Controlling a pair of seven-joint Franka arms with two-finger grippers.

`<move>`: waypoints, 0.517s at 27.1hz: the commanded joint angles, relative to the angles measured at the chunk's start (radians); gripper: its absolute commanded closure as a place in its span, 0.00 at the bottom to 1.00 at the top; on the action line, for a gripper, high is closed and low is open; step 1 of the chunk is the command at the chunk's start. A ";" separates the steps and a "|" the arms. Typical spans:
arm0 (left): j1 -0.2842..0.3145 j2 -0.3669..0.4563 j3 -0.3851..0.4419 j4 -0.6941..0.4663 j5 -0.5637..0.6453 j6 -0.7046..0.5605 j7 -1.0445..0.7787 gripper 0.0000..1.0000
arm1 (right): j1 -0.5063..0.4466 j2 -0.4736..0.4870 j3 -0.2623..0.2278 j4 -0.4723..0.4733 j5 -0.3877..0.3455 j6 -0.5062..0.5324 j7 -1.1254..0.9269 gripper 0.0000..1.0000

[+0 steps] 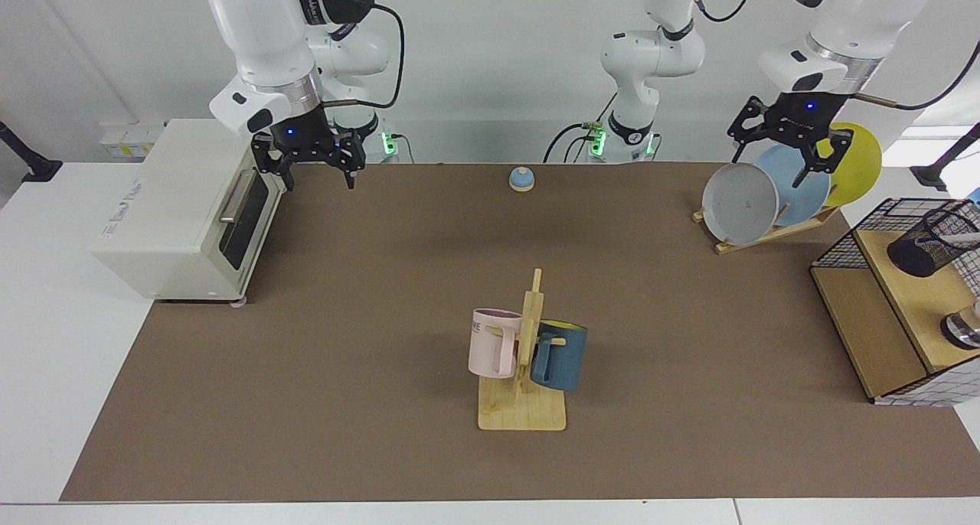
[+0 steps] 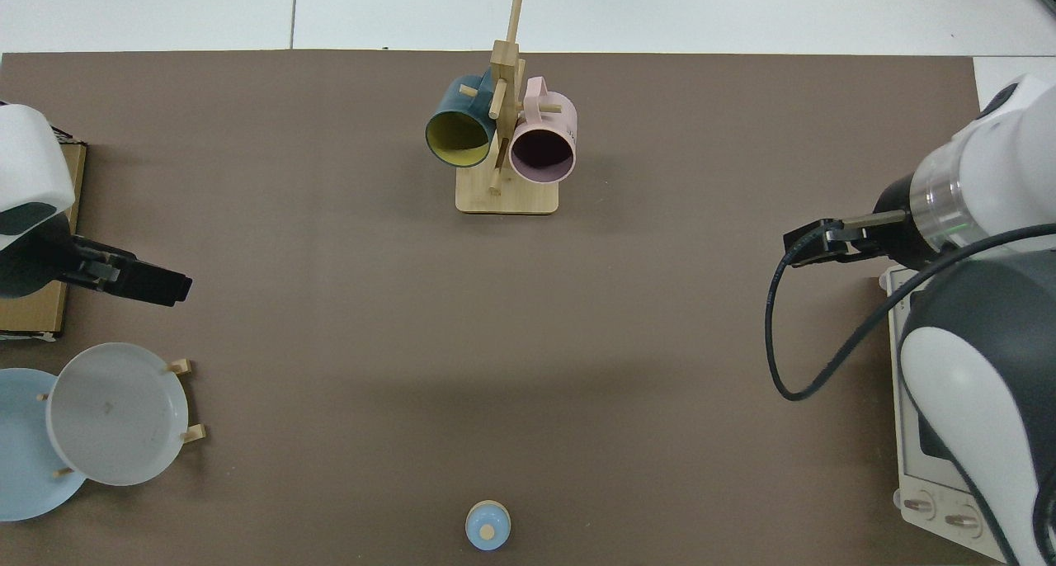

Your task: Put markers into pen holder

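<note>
Jaws spread — left gripper (image 1: 781, 151) raised near plate rack.

You see brown table mat (image 1: 383, 341), pink mug (image 1: 494, 343), dark blue mug (image 1: 560, 357), grey plate (image 1: 739, 202), black mesh pen holder (image 1: 930, 242).

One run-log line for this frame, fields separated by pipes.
left gripper: open, empty, raised before plate rack | right gripper: open, waiting by toaster oven | marker: in pen holder on basket shelf
</note>
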 commanded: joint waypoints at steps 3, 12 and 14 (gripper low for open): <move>-0.015 -0.020 0.020 0.001 -0.002 -0.022 -0.028 0.00 | -0.017 -0.012 0.012 -0.010 0.010 0.000 0.015 0.00; -0.017 -0.002 0.019 0.016 0.007 -0.020 -0.028 0.00 | -0.017 -0.012 0.012 -0.010 0.008 0.000 0.015 0.00; -0.017 -0.002 0.017 0.016 0.033 -0.011 -0.027 0.00 | -0.019 -0.012 0.012 -0.010 0.008 0.000 0.015 0.00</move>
